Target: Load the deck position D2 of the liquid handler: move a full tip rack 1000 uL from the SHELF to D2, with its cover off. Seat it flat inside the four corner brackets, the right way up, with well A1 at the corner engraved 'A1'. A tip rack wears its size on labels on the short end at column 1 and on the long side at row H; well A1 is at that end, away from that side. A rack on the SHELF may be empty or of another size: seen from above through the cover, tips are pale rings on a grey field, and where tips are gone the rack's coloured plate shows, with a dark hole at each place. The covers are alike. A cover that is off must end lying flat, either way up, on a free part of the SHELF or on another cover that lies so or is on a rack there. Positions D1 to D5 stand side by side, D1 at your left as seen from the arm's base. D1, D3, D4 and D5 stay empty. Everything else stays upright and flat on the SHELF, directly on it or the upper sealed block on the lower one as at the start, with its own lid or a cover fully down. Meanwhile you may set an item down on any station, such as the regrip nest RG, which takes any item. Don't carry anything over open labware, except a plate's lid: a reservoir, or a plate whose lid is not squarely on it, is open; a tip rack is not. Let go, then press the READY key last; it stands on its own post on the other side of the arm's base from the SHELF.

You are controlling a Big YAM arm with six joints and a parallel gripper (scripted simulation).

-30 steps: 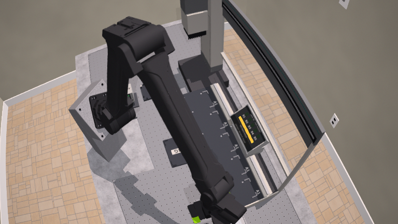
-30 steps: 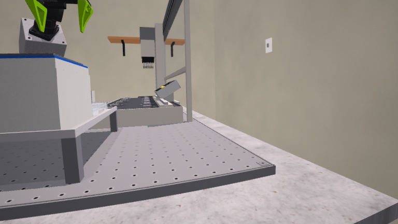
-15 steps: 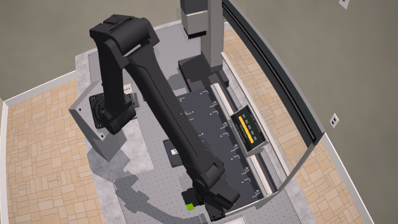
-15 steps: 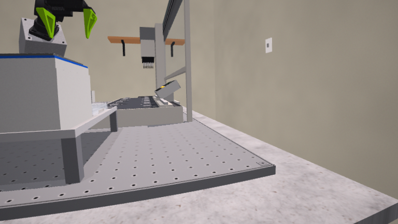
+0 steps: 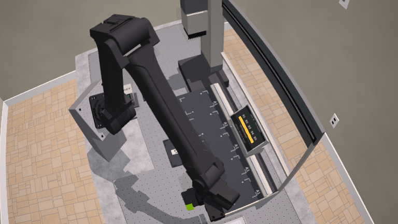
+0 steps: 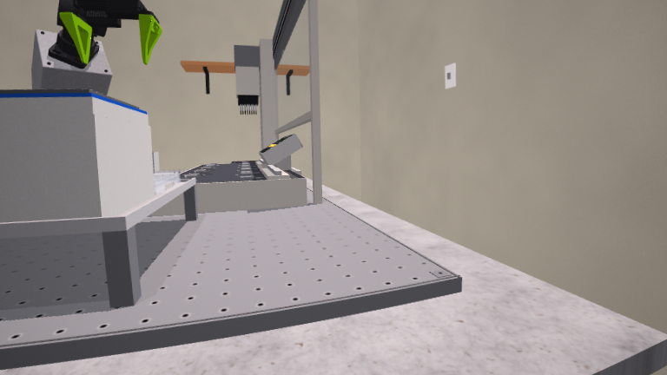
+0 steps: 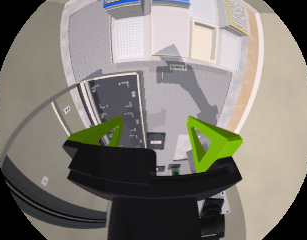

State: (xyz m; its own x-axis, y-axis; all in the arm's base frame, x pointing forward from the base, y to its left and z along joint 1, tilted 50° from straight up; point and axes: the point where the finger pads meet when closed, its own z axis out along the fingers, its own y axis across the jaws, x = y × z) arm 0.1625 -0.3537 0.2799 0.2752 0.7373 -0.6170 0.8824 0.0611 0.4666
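My gripper (image 6: 112,39) is open and empty, its green fingers hanging over the open bench, short of a tall white covered rack with a blue top edge (image 6: 73,149) on the SHELF (image 6: 148,212). In the wrist view the fingers frame the bench below. The dark deck (image 5: 223,130) with its corner brackets is bare; it also shows in the wrist view (image 7: 116,103). I cannot read the size labels.
More pale labware sits on the SHELF: white items (image 7: 129,36) and a cream one (image 7: 205,40). The regrip nest RG (image 5: 171,153) lies beside the deck. The pipetting head (image 5: 193,13) hangs at the gantry's far end. The status panel (image 5: 249,131) stands along the deck's rail. The READY key (image 5: 129,91) is near the arm's base.
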